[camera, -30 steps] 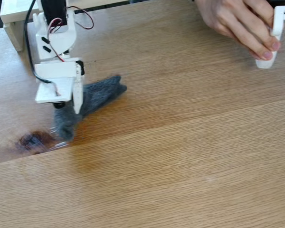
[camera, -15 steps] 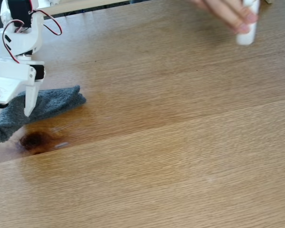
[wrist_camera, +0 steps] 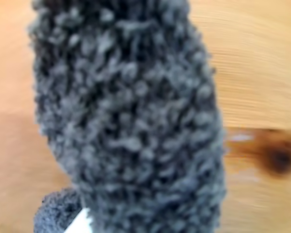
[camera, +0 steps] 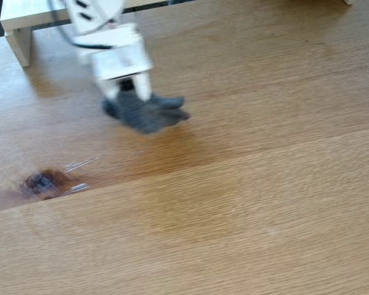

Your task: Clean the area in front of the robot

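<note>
The white robot arm (camera: 107, 37) reaches down over the oak tabletop (camera: 246, 184) at the upper left of the fixed view, blurred by motion. Its gripper (camera: 130, 93) is shut on a dark grey fuzzy cloth (camera: 146, 112), which bunches under the fingers and rests on the wood. In the wrist view the grey cloth (wrist_camera: 131, 121) hangs close before the lens, with a white fingertip (wrist_camera: 80, 224) at the bottom edge. The dark oval knot (camera: 42, 182) lies at the left, well apart from the cloth; the knot (wrist_camera: 280, 158) also appears at the right of the wrist view.
A white painted wooden frame (camera: 18, 27) stands at the top left corner behind the arm. A faint shiny streak (camera: 80, 165) lies beside the knot. Bare planks spread to the right and toward the front edge.
The arm swung right and away from the knot, dragging the grey cloth with it, and the cloth is now bunched. The hand with the white handle has left the view.
</note>
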Robot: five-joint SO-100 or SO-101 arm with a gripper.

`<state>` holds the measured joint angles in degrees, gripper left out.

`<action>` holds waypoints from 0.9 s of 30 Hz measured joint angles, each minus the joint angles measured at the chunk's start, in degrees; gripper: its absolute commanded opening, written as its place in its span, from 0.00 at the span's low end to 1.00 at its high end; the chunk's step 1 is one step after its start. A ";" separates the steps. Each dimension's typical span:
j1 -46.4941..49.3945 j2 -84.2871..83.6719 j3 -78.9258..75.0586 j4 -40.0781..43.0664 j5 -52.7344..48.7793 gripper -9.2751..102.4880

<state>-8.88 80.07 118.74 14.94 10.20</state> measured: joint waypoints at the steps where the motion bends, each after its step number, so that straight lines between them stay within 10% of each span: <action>1: -1.93 -1.49 0.00 -1.49 0.00 0.08; 14: 1.14 -35.16 -1.32 -38.67 -15.03 0.08; 27: 21.01 -38.14 -19.60 -19.25 -12.04 0.08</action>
<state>12.13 41.92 99.14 -4.31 -1.85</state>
